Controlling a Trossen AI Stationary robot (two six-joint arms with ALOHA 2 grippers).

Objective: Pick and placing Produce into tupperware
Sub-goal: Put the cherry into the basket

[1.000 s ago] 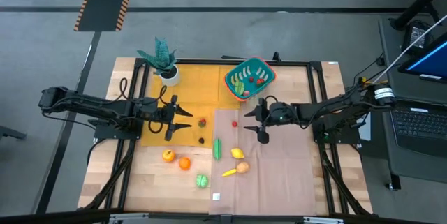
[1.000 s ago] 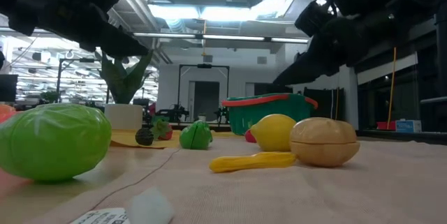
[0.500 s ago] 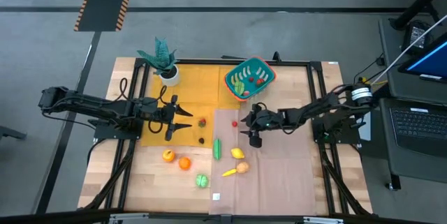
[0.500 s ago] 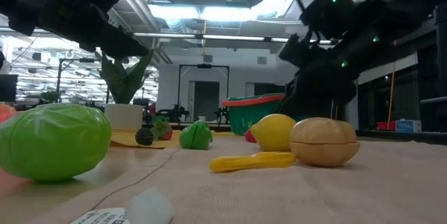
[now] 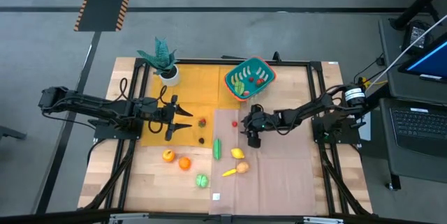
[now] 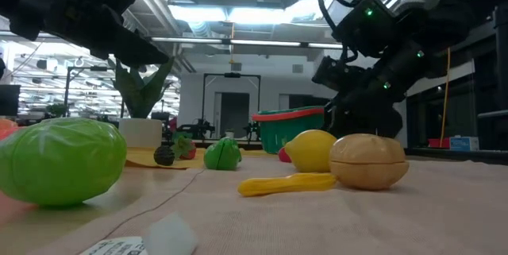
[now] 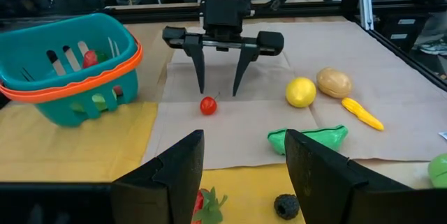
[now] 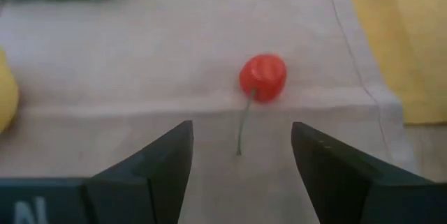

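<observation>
- The produce is spread over the surface [image 5: 140, 182]: a small red cherry [image 8: 262, 77] with a thin stem lies on the beige cloth [image 5: 279, 168], directly ahead of the right gripper [image 5: 246, 130].
- Right gripper fingers [image 8: 150, 165]: apart, holding nothing and touching nothing; the cherry lies beyond the tips, on a line with the gap between them.
- Right arm pose: it reaches in from the right edge of the surface toward the centre, wrist lowered, fingers angled down at the cloth just short of the cherry.
- Left gripper [image 5: 183, 121] fingers [image 7: 171, 175]: apart, empty, clear of all items.
- Left arm pose: it extends level from the left side over the yellow mat [image 5: 188, 88], fingers pointing toward the centre of the surface.
- The tupperware [image 5: 249, 78], teal with an orange-red rim, stands at the far centre of the surface, well apart from the cherry; it contains a red piece and pale green pieces.
- Remaining produce on the cloth: a green pod [image 5: 217, 148], a lemon [image 5: 238, 153], a tan potato [image 5: 243, 167] and a yellow-orange carrot [image 5: 229, 172].
- On the bare wood: two orange fruits [image 5: 176, 159] and a green cabbage [image 5: 202, 180].
- On the yellow mat near the left fingers: a strawberry [image 5: 202, 121] and a dark berry [image 5: 201, 139].
</observation>
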